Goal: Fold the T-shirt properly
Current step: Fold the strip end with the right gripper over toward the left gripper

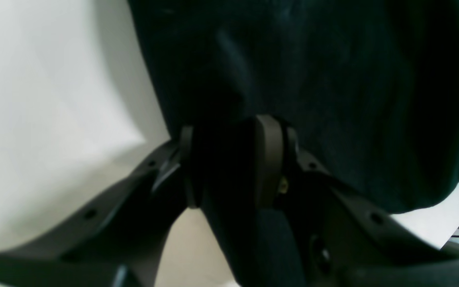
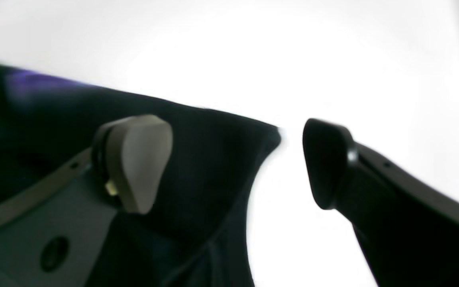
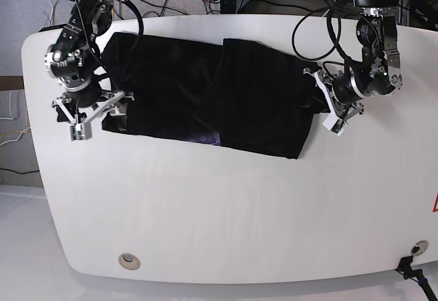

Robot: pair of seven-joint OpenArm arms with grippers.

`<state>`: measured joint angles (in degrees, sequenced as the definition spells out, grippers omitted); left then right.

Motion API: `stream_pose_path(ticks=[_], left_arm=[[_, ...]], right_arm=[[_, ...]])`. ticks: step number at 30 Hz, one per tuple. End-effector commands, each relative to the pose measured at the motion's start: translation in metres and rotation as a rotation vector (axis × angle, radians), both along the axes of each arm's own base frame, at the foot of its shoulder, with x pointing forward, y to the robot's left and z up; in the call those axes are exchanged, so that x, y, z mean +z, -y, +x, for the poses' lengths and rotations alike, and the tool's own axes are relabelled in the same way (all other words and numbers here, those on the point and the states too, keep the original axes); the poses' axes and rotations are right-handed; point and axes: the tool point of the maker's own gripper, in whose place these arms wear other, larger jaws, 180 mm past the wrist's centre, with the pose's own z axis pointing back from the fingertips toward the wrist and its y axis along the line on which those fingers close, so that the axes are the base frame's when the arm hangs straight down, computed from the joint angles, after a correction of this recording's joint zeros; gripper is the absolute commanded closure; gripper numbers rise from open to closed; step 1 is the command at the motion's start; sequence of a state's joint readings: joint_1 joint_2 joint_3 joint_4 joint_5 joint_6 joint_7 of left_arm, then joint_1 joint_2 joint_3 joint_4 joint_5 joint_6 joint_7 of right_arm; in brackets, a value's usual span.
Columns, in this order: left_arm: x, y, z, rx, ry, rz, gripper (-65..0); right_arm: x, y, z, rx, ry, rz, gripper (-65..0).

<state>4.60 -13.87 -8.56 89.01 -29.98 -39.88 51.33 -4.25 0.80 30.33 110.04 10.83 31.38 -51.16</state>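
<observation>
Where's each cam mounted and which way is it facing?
Left wrist: on the left arm, looking past the left gripper held over the T-shirt.
Right wrist: on the right arm, looking past the open right gripper at the shirt's edge.
Base: overhead, facing down on the table, both arms visible.
Shared: the shirt, in all three.

The right arm is reaching down from the far left corner, wrist bent, and the right gripper (image 2: 237, 163) is sitting with its jaws spread wide apart, nothing pinched between them. Over on the right side, the left arm is hanging in from the far edge, and the left gripper (image 1: 229, 167) is hovering part open over the T-shirt (image 1: 333, 87).
</observation>
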Motion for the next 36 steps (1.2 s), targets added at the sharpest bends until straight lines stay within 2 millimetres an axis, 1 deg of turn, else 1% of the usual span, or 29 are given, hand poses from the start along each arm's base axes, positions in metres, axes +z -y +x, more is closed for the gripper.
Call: stream_pose_path(ticks=[1, 3, 6, 8, 10, 13, 15, 17, 18, 20, 23, 25, 27, 30, 32, 33, 34, 35, 36], left_arm=[[0.013, -0.002, 0.01, 0.003, 0.049, -0.013, -17.9], [0.013, -0.002, 0.01, 0.003, 0.049, -0.013, -17.9], [0.013, -0.002, 0.01, 0.003, 0.049, -0.013, -17.9], [0.013, -0.002, 0.01, 0.003, 0.049, -0.013, -17.9], [0.013, -0.002, 0.01, 0.003, 0.049, -0.013, -17.9], [0.013, -0.002, 0.01, 0.003, 0.049, -0.013, -17.9], [0.013, -0.002, 0.01, 0.003, 0.047, -0.012, -17.9], [0.013, -0.002, 0.01, 0.003, 0.047, -0.012, -17.9], [0.013, -0.002, 0.01, 0.003, 0.047, -0.012, -17.9], [0.013, -0.002, 0.01, 0.003, 0.047, -0.012, -17.9], [0.013, -0.002, 0.01, 0.003, 0.047, -0.012, -17.9], [0.013, -0.002, 0.01, 0.003, 0.047, -0.012, -17.9], [0.012, -0.002, 0.009, 0.003, 0.046, -0.012, -17.9], [0.009, -0.002, 0.005, 0.003, 0.036, -0.013, -17.9], [0.009, -0.002, 0.005, 0.003, 0.036, -0.013, -17.9], [0.009, -0.002, 0.005, 0.003, 0.035, -0.013, -17.9], [0.009, -0.002, 0.005, 0.003, 0.035, -0.013, -17.9], [0.009, -0.002, 0.005, 0.003, 0.035, -0.013, -17.9], [0.009, -0.002, 0.005, 0.003, 0.035, -0.013, -17.9]], right_arm=[[0.011, 0.012, 0.002, -0.041, 0.063, 0.097, -53.1], [0.002, 0.032, -0.008, -0.089, 0.034, 0.156, -53.1], [-0.016, 0.047, -0.019, -0.145, 0.003, 0.283, -53.1], [-0.033, 0.057, -0.031, -0.169, -0.035, 0.327, -53.1], [-0.047, 0.059, -0.038, -0.185, -0.065, 0.373, -53.1], [-0.07, 0.058, -0.057, -0.206, -0.126, 0.424, -53.1], [-0.081, 0.053, -0.065, -0.197, -0.151, 0.441, -53.1], [-0.088, 0.049, -0.072, -0.185, -0.16, 0.444, -52.9], [-0.09, 0.044, -0.073, -0.173, -0.17, 0.449, -52.9], [-0.095, 0.024, -0.071, -0.135, -0.187, 0.471, -52.9], [-0.099, 0.006, -0.069, -0.1, -0.205, 0.489, -52.8], [-0.101, -0.01, -0.067, -0.09, -0.205, 0.522, -52.8], [-0.101, -0.017, -0.064, -0.082, -0.203, 0.533, -52.8], [-0.102, -0.034, -0.059, -0.028, -0.216, 0.538, -52.7], [-0.102, -0.036, -0.059, -0.024, -0.217, 0.538, -52.3], [-0.102, -0.036, -0.059, -0.023, -0.218, 0.538, -50.3], [-0.102, -0.037, -0.059, -0.021, -0.218, 0.538, -46.0], [-0.102, -0.037, -0.059, -0.02, -0.218, 0.538, -38.8], [-0.101, -0.037, -0.058, -0.019, -0.216, 0.538, -29.7]])
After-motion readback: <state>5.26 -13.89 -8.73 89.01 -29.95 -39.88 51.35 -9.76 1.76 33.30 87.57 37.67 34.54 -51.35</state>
